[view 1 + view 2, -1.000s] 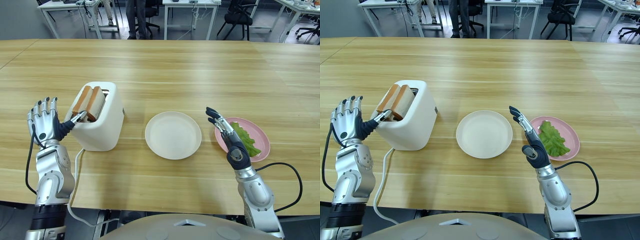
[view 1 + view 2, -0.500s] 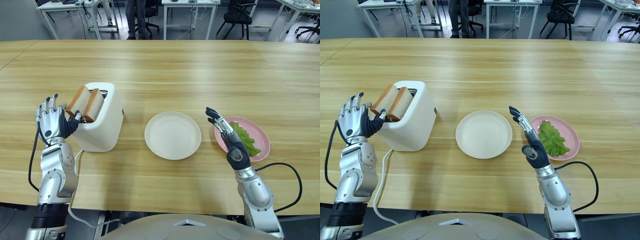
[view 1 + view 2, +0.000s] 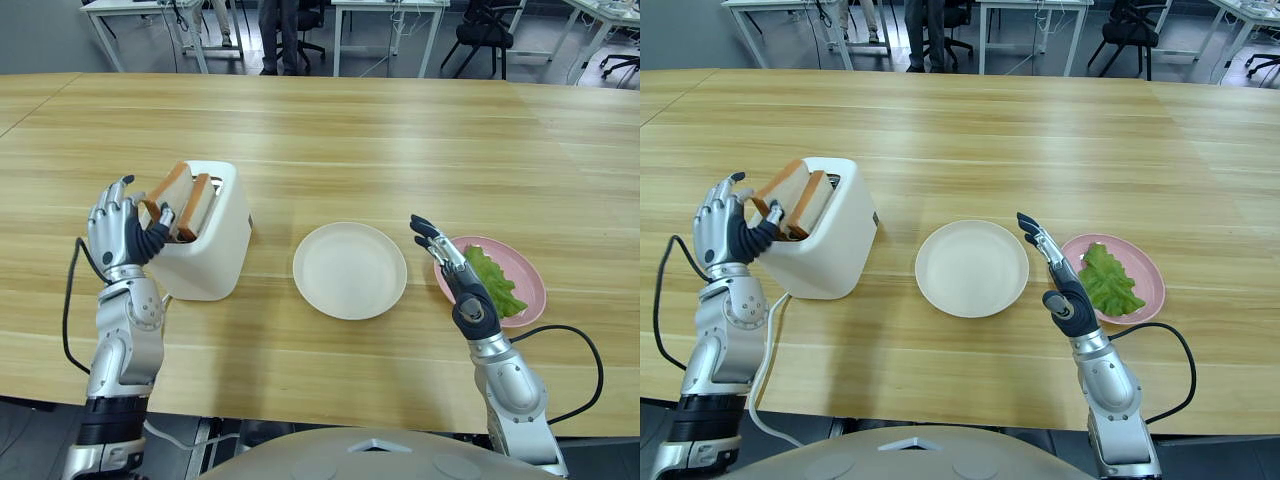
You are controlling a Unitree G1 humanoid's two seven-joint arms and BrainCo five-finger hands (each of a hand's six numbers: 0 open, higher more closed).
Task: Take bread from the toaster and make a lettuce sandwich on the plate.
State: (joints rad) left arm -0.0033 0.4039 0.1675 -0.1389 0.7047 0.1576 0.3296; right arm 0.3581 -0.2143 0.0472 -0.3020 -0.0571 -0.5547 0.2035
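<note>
Two risks: your left hand [image 3: 120, 225] has its fingers curled on just the edge of the outer bread slice [image 3: 170, 186] in the toaster [image 3: 215, 255], frame left. It may tear, or drag the toaster. Your right hand [image 3: 455, 278] is open and empty beside the plate [image 3: 350, 270].

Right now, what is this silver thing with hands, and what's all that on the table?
It's a robot with two metal arms. Both pictures come from cameras in its head, like two eyes, looking down at a wooden table. The left robot hand is right at the bread sticking out of the toaster. The right robot hand is open and holds nothing, raised between an empty white plate and a pink plate with lettuce.
</note>
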